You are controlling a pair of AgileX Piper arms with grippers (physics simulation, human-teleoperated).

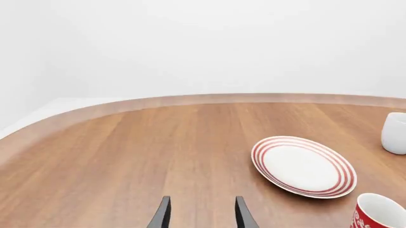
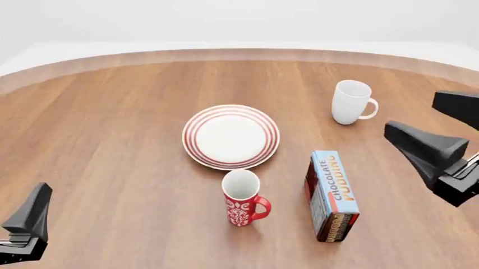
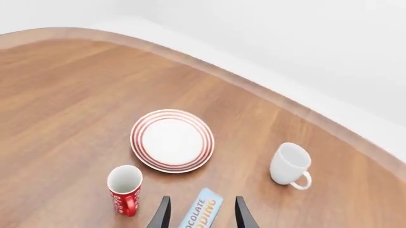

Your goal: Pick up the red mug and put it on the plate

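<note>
Wood table (image 2: 112, 140): mug (image 2: 243, 198) upright just beside plate (image 2: 231, 136); box (image 2: 331, 196) close by risks a knock. Right gripper (image 3: 199, 213) and left gripper (image 1: 199, 213) spread, empty.

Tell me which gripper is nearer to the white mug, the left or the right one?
The right. In the front view the right gripper hangs just to the right of the white mug, while the left gripper sits at the near left corner, well to the left of the plate.
</note>
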